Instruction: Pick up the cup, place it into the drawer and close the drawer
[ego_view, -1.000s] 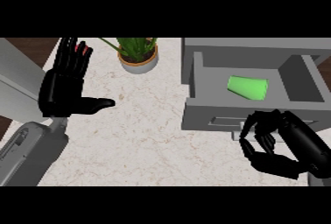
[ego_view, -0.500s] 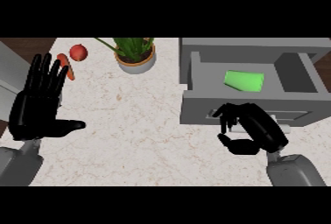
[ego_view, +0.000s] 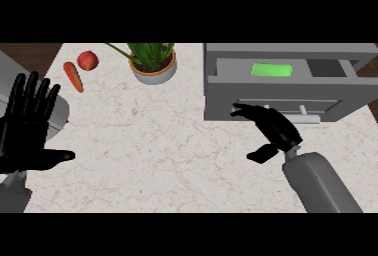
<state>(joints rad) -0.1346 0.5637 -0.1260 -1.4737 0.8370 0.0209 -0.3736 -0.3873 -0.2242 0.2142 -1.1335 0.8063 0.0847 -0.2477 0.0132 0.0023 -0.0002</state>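
Left hand (ego_view: 29, 132), left edge: glossy black, slender segmented fingers, broad palm. Right hand (ego_view: 272, 131), centre right: identical black, joined to a smooth grey cylindrical forearm (ego_view: 321, 185).

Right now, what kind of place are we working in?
Most likely a kitchen: a marble-look counter, a grey drawer standing open with the green cup inside, plus a carrot, a red fruit and a potted plant.

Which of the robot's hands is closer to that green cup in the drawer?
The right hand, at the drawer's front just below the green cup. The left hand rests open far off at the view's left edge.
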